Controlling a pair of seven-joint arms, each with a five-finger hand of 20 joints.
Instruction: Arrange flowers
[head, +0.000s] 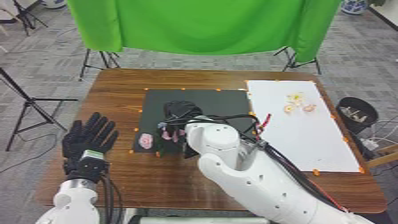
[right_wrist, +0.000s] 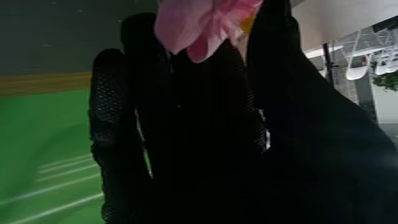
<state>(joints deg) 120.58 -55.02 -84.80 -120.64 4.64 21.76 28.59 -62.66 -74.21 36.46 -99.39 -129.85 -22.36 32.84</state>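
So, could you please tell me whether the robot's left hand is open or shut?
Open: the left hand has straight fingers, slightly apart.

From my station I can't read any word, number or sign. On the left hand (head: 87, 141), by the left edge of the table (head: 119, 95), I make out a small green-and-white label (head: 93, 154) near the wrist, its print too tiny.

The head view is bright all over. The white paper (head: 289, 140) shines, but the right hand (head: 182, 109) looks very dark. In the right wrist view, pale light streaks cross the green cloth (right_wrist: 44, 145), and pink petals (right_wrist: 185, 22) look bright.
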